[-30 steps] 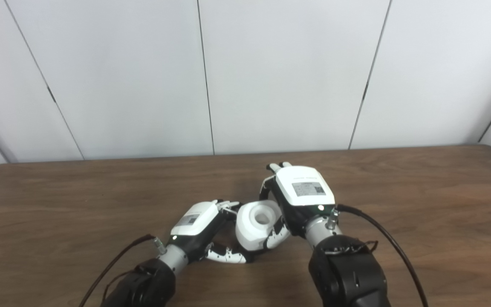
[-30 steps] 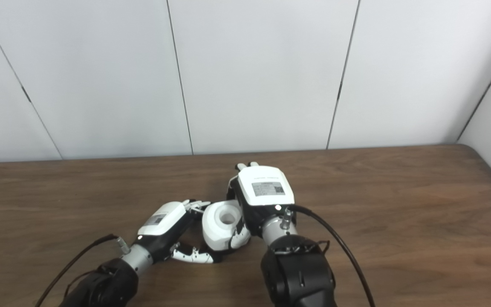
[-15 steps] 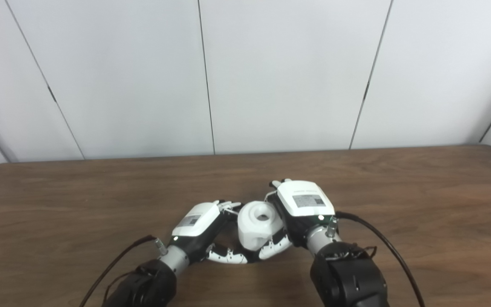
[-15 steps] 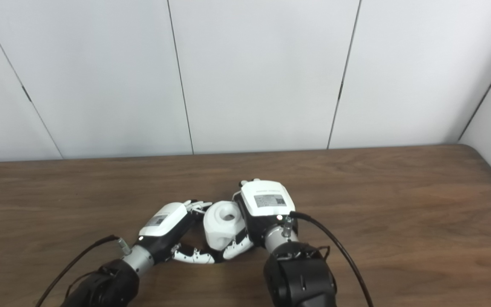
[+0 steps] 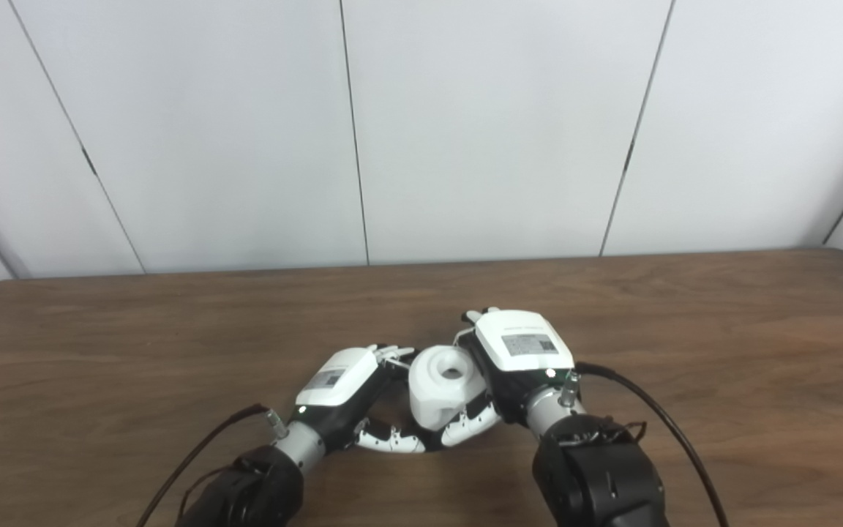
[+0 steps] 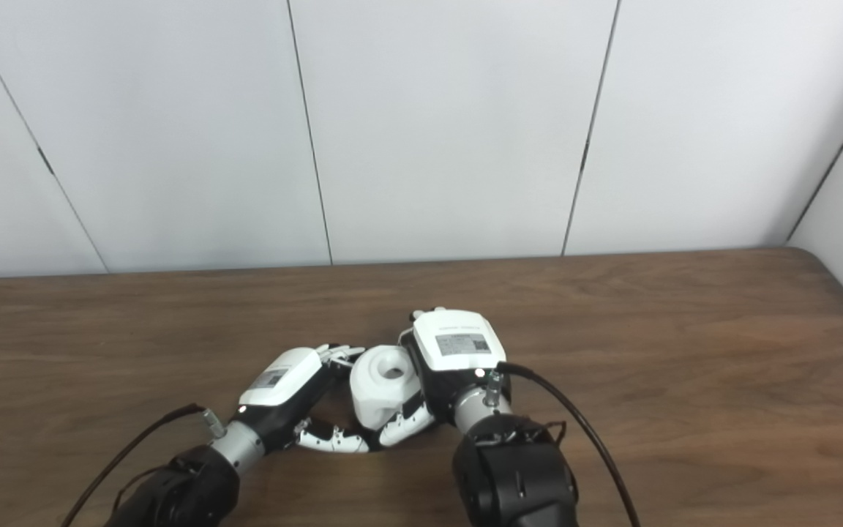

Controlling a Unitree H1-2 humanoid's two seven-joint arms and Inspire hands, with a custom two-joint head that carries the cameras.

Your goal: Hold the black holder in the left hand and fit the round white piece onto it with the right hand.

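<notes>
Since a second ago the right hand [image 5: 516, 359] has dropped lower and pulled back toward the near edge of the bench [image 5: 721, 329], while the round white piece [image 5: 445, 384] stayed almost in place, only tilting slightly; almost no change over the last half second. Left hand [image 5: 345, 388] hasn't shifted.

Progress: looks late in the fit. White piece sits between both hands, low over the bench, near the middle of the near edge. Right hand is clenched around it from the right side, fingers [image 5: 469, 428] curled under. Left hand is curled in from the left, its fingers [image 5: 388, 441] reaching beneath the piece. The black holder itself is hidden under the piece and the fingers, so I can't tell for sure the left hand grips it, or whether the piece is fully seated. Probably left to do: final press-down and release.

Look of the piece: chunky, rounded white block, smooth matte plastic, with a round hole in its top face, tilted slightly toward the far edge.
</notes>
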